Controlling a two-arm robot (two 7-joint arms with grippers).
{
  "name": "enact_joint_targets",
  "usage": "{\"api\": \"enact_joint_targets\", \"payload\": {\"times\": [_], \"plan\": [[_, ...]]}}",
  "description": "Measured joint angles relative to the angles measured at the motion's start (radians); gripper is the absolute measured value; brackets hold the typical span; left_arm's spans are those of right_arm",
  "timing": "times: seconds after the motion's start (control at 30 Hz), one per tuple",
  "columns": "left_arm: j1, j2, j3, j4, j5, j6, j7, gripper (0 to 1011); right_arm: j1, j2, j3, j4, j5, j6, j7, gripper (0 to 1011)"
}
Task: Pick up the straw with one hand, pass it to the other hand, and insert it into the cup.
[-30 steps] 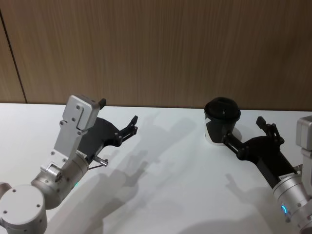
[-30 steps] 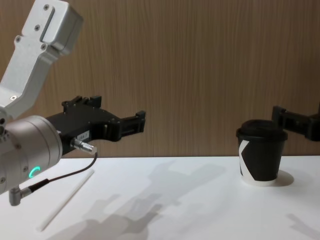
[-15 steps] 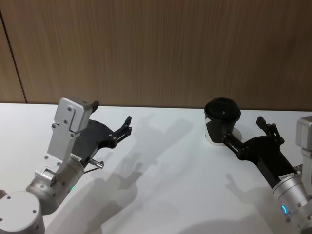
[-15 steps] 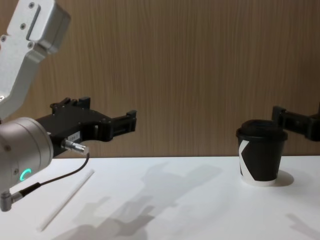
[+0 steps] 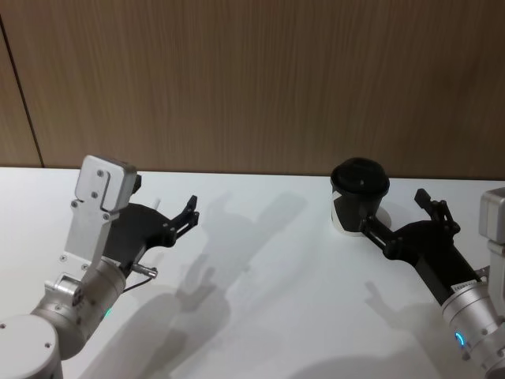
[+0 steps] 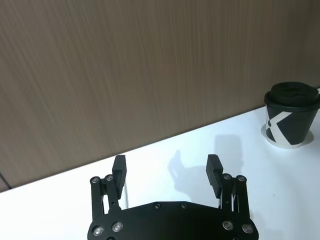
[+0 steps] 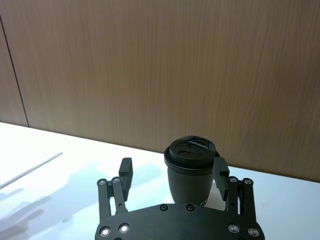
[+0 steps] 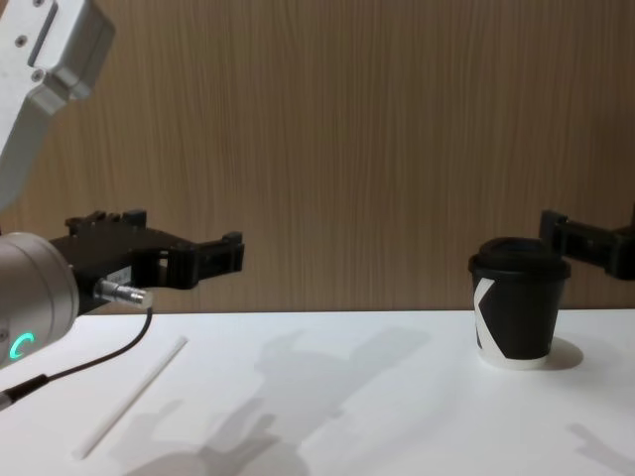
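Note:
The white straw (image 8: 129, 399) lies flat on the table at the left, also seen far off in the right wrist view as the straw (image 7: 30, 171). My left gripper (image 5: 163, 197) hovers above it, open and empty, its fingers (image 6: 120, 167) spread wide. At the back right stands the black lidded cup (image 5: 359, 197), upright, with a white mark on the cup (image 8: 518, 317). My right gripper (image 5: 393, 210) is open and empty close beside the cup, pointing at it; in its wrist view the cup (image 7: 191, 170) stands just beyond the spread fingers (image 7: 125, 170).
The white table (image 5: 276, 300) runs back to a brown wood-panel wall (image 5: 260, 79). A thin dark cable (image 8: 89, 359) hangs from my left wrist above the straw. Open table lies between the two arms.
My left arm has drawn back to the left and sunk lower, closer over the straw, staying open. The right arm, cup and straw have not moved.

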State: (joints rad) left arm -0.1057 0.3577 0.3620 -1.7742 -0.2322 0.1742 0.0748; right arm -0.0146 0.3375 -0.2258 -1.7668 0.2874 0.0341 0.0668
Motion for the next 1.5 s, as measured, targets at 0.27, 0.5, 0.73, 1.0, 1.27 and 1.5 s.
{"api": "enact_joint_targets", "payload": {"times": [0.27,0.5,0.73,1.0,1.27,1.5], "plan": [[0.04,-0.011,-0.03,-0.055,-0.02,0.087,0.031,1003,0.0,0.0,0.0,0.0,0.0,0.0,0.0,1001],[0.081,-0.028,-0.059,-0.091,-0.037,0.134,0.06,1003,0.0,0.0,0.0,0.0,0.0,0.0,0.0,1001],[0.117,-0.047,-0.078,-0.103,-0.049,0.144,0.079,1003,0.0,0.0,0.0,0.0,0.0,0.0,0.0,1001],[0.152,-0.074,-0.098,-0.104,-0.058,0.144,0.101,1003,0.0,0.0,0.0,0.0,0.0,0.0,0.0,1001],[0.176,-0.1,-0.113,-0.103,-0.061,0.143,0.123,1003,0.0,0.0,0.0,0.0,0.0,0.0,0.0,1001],[0.19,-0.122,-0.125,-0.101,-0.066,0.155,0.142,1003,0.0,0.0,0.0,0.0,0.0,0.0,0.0,1001]]}}
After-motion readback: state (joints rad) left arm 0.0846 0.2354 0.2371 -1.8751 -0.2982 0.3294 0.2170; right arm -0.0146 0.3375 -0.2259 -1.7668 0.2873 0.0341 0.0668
